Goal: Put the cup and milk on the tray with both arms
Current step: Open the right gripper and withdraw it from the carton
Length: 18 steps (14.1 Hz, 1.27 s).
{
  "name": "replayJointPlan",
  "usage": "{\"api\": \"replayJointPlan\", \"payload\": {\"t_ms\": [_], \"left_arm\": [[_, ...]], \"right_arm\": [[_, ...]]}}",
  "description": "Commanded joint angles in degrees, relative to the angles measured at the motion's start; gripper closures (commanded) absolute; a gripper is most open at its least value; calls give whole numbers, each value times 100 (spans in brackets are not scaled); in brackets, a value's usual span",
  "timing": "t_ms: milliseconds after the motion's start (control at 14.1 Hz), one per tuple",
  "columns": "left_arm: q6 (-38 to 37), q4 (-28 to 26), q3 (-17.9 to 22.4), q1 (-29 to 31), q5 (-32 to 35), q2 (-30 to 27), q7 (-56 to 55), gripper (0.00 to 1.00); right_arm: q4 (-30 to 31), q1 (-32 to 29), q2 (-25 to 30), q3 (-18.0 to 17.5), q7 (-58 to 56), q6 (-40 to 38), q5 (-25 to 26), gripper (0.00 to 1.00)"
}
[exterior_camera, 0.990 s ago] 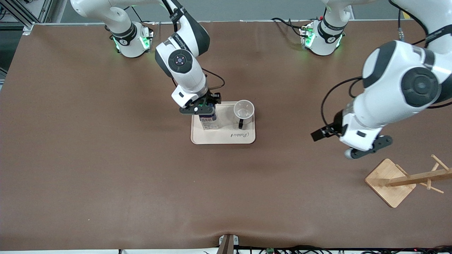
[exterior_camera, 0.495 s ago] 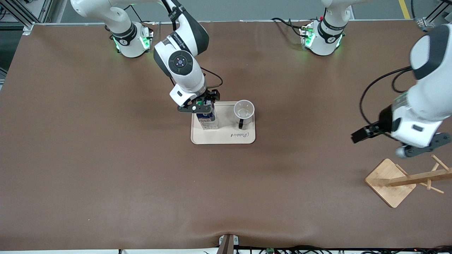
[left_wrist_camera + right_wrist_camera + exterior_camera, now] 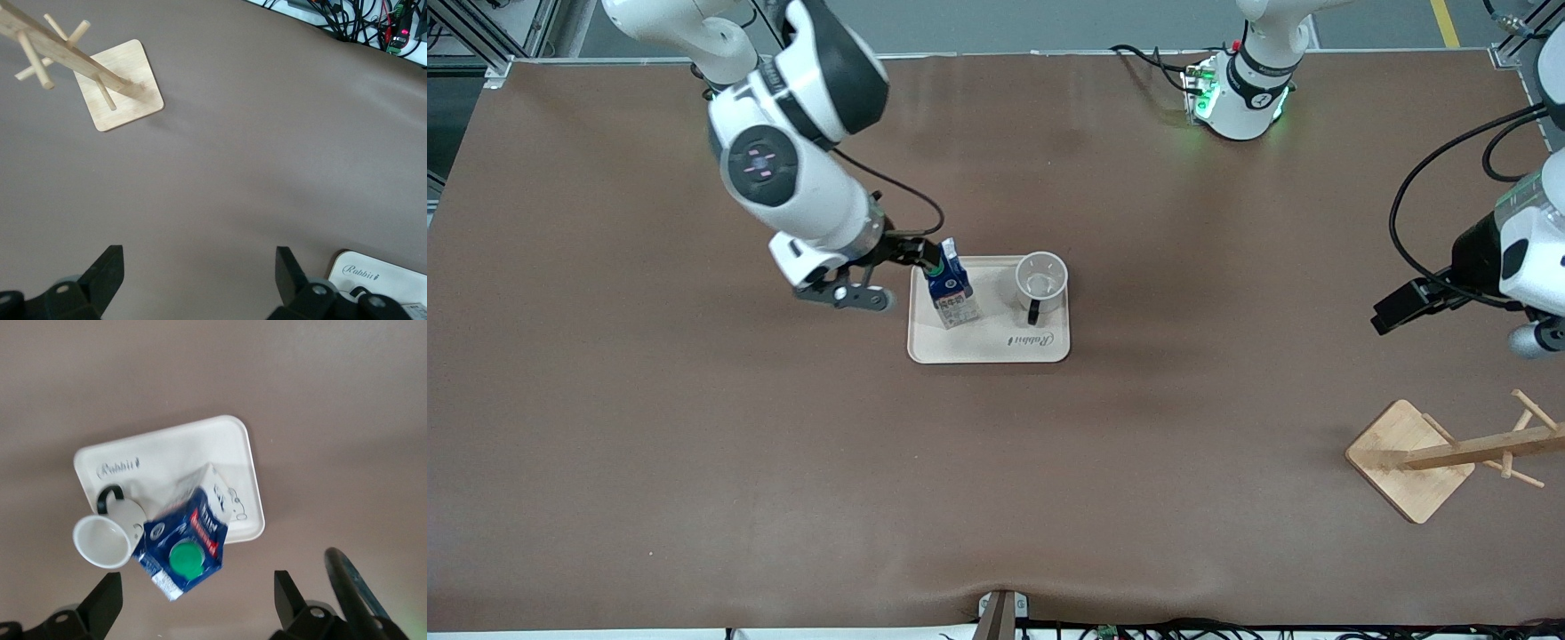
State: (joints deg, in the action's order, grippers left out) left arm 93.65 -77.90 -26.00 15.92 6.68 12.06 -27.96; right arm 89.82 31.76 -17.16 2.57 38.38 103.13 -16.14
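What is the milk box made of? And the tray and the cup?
The milk looks like glossy printed cardboard with folded edges and a green plastic cap. The tray looks like smooth matte plastic, perhaps melamine. The cup seems to be shiny white ceramic, though plastic is possible.

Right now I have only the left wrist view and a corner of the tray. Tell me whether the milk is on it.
Observer: Yes. The milk stands upright on the tray, at the right arm's end of it.
Operator: Report the cup.
Observer: The cup stands on the tray beside the milk, with its handle toward the front camera.
Operator: My left tool is open over bare table. Give me the right one.
Observer: The right tool is open and off the milk, over the table at the tray's edge.
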Motion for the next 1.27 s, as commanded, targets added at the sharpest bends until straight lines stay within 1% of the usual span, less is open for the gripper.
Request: {"api": "replayJointPlan", "payload": {"t_ms": [0, 71, 141, 212, 283, 354, 424, 495, 636, 707, 919, 990, 1061, 1131, 1202], "left_arm": [[-84, -164, -45, 34, 114, -352, 97, 0], [-93, -164, -45, 34, 114, -379, 159, 0], [-102, -234, -10, 43, 88, -492, 455, 0], [-93, -469, 8, 25, 71, -676, 762, 0], [-93, -663, 164, -18, 1, -843, 835, 0], [-128, -787, 531, -280, -35, -1010, 1010, 0], [-259, -892, 953, -709, -44, -1177, 1090, 0], [-399, -902, 1279, -1052, -70, -1231, 1099, 0], [-523, -1007, 1964, -1712, -166, -1424, 1100, 0], [-515, -1138, 2081, -1785, -315, -1564, 1108, 0], [-646, -1210, 2064, -1750, -369, -1653, 1126, 0], [-568, -1349, 1969, -1672, -386, -1793, 1082, 0], [-498, -1377, 1837, -1645, -378, -1812, 1021, 0], [-480, -1377, 1818, -1619, -386, -1812, 1020, 0], [-488, -1386, 1818, -1627, -395, -1829, 1020, 0]], "right_arm": [[-744, -406, -59, -55, -41, -501, -31, 0], [-860, -512, -59, -64, -49, -748, 301, 0], [-1000, -626, -51, -64, -58, -838, 687, 0], [-1036, -653, -33, -64, -32, -847, 1065, 0], [-984, -723, 19, -55, -6, -926, 1321, 0], [-966, -811, 46, -55, -40, -1161, 1472, 0], [-984, -994, 55, -64, -206, -1407, 1482, 0], [-958, -1257, 90, -64, -869, -1505, 1430, 0], [-931, -1829, 108, -73, -2634, -1707, 1421, 0], [-914, -2023, 134, -73, -3138, -1787, 1412, 0], [-589, -2690, 423, -73, -3519, -1788, 1271, 0], [-553, -2771, 546, -64, -3556, -1883, 1271, 0], [-492, -2859, 773, -64, -3565, -2189, 1271, 0], [-187, -2886, 1132, -64, -3574, -2375, 1271, 0], [225, -2816, 1614, -81, -3574, -2263, 1297, 0]]}}
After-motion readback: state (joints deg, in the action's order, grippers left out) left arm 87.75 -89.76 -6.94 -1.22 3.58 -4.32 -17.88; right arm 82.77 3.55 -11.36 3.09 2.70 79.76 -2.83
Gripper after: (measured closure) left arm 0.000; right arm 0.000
